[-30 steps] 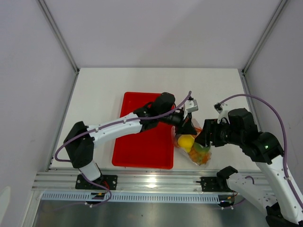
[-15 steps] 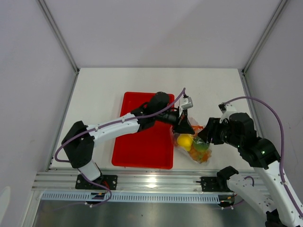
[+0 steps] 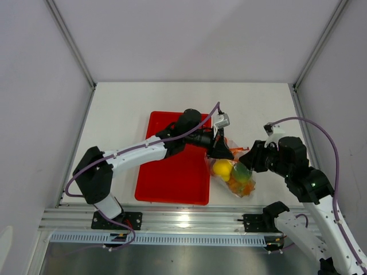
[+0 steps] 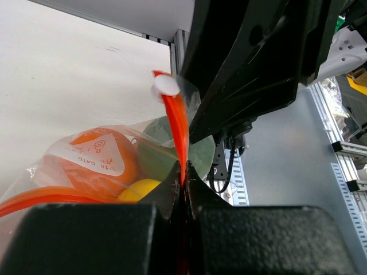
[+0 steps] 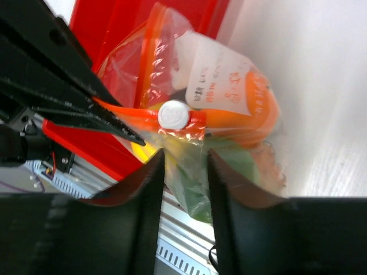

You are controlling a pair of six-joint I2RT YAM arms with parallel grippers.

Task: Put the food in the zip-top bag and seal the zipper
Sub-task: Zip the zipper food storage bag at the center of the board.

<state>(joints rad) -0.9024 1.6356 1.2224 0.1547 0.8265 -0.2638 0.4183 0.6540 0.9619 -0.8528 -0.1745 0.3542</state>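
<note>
Toy fruit bagged, red-orange zipper strip (image 4: 175, 126) clenched in my left gripper (image 4: 183, 180).
The clear crinkly zip-top bag (image 3: 232, 172) holds a yellow pear (image 3: 223, 169), a green round fruit (image 3: 242, 173) and an orange (image 4: 100, 160). It hangs above the white table (image 3: 126, 109) beside the red rectangular tray's (image 3: 172, 183) right edge. Its white label reads "DATE". My right gripper (image 5: 184, 160) stands parted under the white slider (image 5: 174, 114).

The clear, crinkly zip-top bag (image 3: 234, 179) hangs just right of the red tray (image 3: 172, 177), bulging with food: a yellow fruit (image 3: 222, 169), a green fruit (image 3: 242, 173) and an orange (image 4: 97, 157). Its red-orange zipper (image 4: 176, 123) rises upward and carries a white slider (image 5: 174, 114).
</note>
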